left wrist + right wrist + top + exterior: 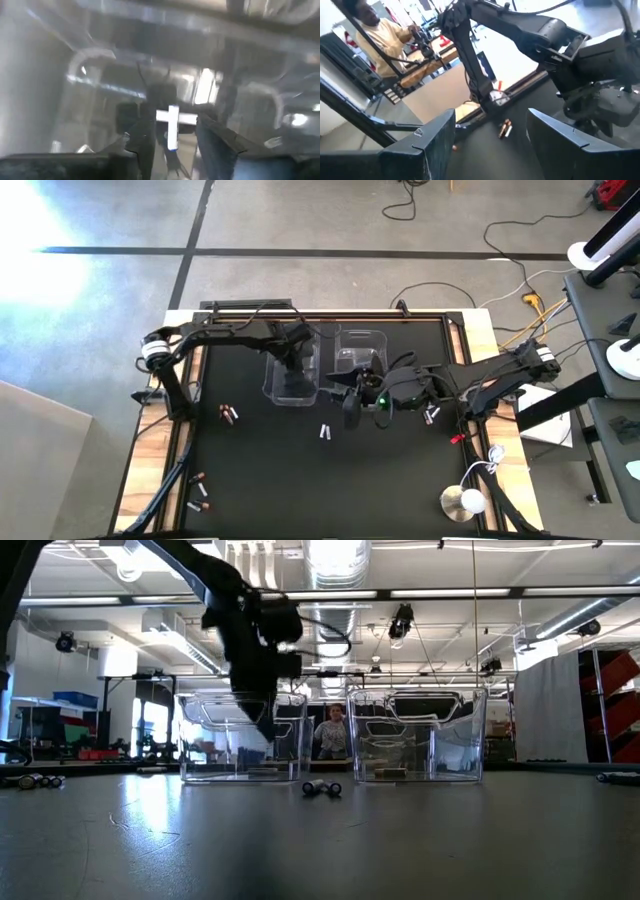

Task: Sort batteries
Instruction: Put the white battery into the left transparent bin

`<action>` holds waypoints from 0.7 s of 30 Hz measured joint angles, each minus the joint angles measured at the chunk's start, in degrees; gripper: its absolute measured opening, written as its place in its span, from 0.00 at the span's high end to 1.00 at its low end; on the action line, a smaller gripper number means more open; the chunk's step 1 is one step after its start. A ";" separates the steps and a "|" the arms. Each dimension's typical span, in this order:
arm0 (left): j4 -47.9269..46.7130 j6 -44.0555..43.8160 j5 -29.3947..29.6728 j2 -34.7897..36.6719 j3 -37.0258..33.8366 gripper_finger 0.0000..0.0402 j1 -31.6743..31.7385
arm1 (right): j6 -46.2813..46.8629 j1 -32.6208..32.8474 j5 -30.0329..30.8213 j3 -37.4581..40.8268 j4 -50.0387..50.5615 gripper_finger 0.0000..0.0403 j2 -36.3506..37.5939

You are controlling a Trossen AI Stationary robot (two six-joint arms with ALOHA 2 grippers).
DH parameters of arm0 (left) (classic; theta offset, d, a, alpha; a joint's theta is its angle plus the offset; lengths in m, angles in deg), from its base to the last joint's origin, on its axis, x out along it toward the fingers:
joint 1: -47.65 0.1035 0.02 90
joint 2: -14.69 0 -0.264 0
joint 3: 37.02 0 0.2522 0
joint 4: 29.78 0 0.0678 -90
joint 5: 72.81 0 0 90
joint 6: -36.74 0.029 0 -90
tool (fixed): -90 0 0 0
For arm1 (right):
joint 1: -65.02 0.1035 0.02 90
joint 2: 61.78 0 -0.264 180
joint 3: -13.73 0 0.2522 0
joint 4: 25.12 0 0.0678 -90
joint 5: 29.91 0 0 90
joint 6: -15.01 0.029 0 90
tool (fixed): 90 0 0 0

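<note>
Two clear bins (293, 370), left gripper (172, 137) part-open inside one, right gripper (490, 135) wide, empty, low and right wrist views: person (330, 730) behind.

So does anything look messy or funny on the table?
Yes. Some batteries lie scattered in small bunches over the mat, others inside the two clear bins. A small red piece lies near the right edge; it is no battery.
</note>
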 joint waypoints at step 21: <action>8.03 -28.57 13.32 37.81 -10.94 0.62 -26.95 | 1.33 3.81 15.15 -0.84 3.58 0.42 -0.71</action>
